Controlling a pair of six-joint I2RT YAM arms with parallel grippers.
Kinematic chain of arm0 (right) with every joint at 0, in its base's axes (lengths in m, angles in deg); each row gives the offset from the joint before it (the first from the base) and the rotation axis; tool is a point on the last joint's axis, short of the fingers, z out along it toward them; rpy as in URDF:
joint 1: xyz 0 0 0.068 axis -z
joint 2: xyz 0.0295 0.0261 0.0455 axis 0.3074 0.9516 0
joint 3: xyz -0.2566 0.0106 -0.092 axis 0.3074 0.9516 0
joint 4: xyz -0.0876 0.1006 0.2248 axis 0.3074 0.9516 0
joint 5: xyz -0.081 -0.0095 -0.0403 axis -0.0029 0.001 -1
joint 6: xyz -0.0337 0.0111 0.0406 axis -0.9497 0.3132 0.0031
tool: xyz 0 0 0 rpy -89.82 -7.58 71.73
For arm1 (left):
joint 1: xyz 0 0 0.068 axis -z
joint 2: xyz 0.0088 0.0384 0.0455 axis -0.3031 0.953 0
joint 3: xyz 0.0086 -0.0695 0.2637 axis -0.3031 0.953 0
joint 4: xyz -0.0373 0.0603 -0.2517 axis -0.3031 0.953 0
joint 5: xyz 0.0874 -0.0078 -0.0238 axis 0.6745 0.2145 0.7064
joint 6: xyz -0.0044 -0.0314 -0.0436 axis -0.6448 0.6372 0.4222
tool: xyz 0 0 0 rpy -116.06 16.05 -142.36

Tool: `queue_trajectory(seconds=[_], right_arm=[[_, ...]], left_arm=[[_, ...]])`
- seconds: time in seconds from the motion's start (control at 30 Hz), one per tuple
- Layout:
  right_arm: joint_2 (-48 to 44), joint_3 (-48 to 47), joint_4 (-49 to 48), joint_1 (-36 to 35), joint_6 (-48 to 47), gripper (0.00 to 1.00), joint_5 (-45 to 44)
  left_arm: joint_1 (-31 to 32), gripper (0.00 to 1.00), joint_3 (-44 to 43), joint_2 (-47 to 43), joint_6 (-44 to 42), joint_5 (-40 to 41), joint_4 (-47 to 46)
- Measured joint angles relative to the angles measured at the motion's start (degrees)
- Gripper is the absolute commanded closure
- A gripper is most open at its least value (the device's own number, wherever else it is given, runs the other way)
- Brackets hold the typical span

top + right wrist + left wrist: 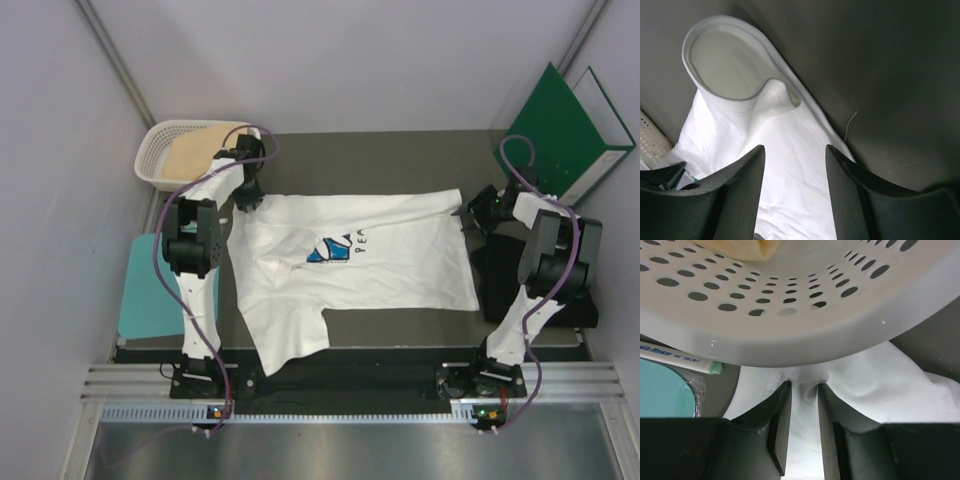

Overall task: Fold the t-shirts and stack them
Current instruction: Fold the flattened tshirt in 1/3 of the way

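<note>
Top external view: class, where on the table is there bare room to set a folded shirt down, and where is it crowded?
Bare table: the strip behind the white t-shirt, between basket and green binder; also the patch between its hem and the near edge. Crowded: the left, with left arm and teal board; the right, with black t-shirt and right arm.

The white t-shirt (400,245) carries 1 blue-and-white print and dark lettering; the black t-shirt (497,285) is plain; the tan-peach t-shirt (195,152) is plain; the basket (152,165) is white, dotted with holes; teal board (140,300); green binder (555,130); dark grey table (400,330).
</note>
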Motion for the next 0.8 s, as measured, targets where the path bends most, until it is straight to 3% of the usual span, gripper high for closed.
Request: queue_trajectory(seconds=[0.23,0.8], right_arm=[[1.11,0.46,-3.61,-0.02,1.95,0.58,0.66],[4.63,0.59,-10.93,0.0,6.25,0.62,2.08]], left_arm=[[0.0,0.67,0.0,0.24,-0.17,0.07,0.0],[0.0,0.68,0.0,0.26,-0.15,0.2,0.04]])
